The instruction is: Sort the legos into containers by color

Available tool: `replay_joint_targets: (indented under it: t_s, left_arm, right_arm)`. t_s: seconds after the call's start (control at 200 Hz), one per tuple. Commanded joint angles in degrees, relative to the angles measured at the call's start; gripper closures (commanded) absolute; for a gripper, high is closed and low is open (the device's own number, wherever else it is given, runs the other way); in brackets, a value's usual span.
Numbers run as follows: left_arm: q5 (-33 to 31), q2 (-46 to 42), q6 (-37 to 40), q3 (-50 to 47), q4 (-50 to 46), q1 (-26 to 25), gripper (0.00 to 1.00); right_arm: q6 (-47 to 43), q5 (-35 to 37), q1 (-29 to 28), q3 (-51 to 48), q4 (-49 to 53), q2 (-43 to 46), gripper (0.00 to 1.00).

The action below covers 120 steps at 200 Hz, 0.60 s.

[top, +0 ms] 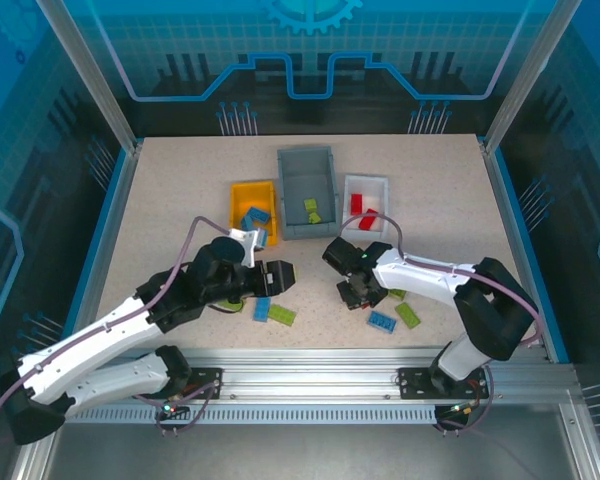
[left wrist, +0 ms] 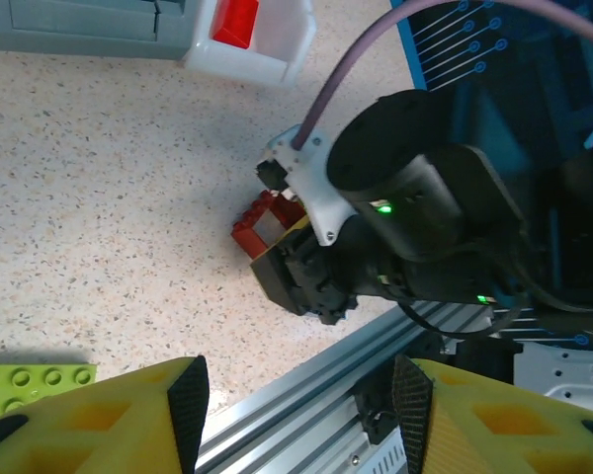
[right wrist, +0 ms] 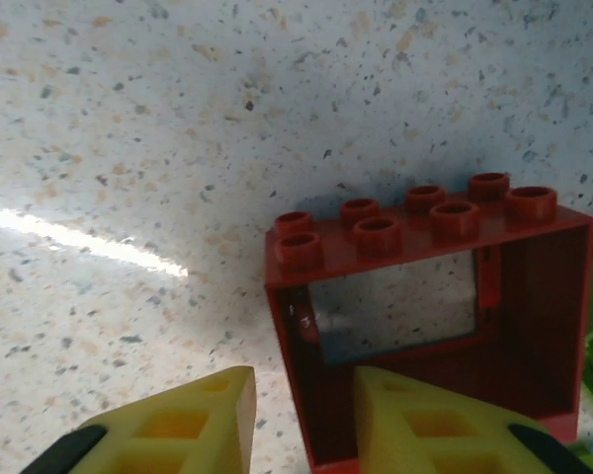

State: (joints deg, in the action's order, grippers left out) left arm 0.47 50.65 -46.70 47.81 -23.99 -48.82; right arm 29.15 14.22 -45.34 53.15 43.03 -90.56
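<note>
Top external is showing me a sort that is partly done: blue legos (top: 257,215) are lying in the yellow bin (top: 238,192), green legos (top: 312,208) in the grey bin (top: 305,154) and red legos (top: 357,203) in the white bin (top: 366,180). At least five loose legos (top: 282,315) are waiting on the table (top: 170,200) near the arms. A blue and a green are sitting together between the grippers, and a blue and two greens are lying just right of the right gripper (top: 355,292). On the right wrist camera I am watching that gripper's fingers (right wrist: 178,430) straddling the left wall of a red frame (right wrist: 425,255) resting on the table. They are set narrow, but I cannot tell whether they are pinching it. The left gripper (left wrist: 298,380) is hovering with its fingers spread and nothing between them. I am judging the red frame to be the piece in hand, bound for the white bin, with the loose blues and greens left after it.
</note>
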Motion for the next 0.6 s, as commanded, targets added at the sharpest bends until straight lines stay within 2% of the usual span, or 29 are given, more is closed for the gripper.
replay_joint_targets:
  t_s: [0.0, 0.32, 0.475, 0.595]
  left_arm:
    - [1.22, -1.55, -1.64, -1.44, 1.31, -0.41, 0.44]
    - [0.94, -1.60, -1.64, -2.11, 1.59, -0.51, 0.44]
    - [0.30, -1.44, -1.39, -1.29, 1.70, -0.63, 0.44]
    - [-0.86, 0.08, -0.11, 1.11, 2.49, -0.58, 0.44]
  right_arm:
    - [-1.11, 1.87, 0.09, 1.93, 0.26, -1.32, 0.71]
    - [-1.71, 2.10, 0.05, 4.35, -1.44, -3.34, 0.91]
    - [-0.73, 4.15, -0.10, 7.24, 1.26, 2.60, 0.98]
    - [-1.17, 3.67, 3.36, 12.84, 3.13, 6.89, 1.00]
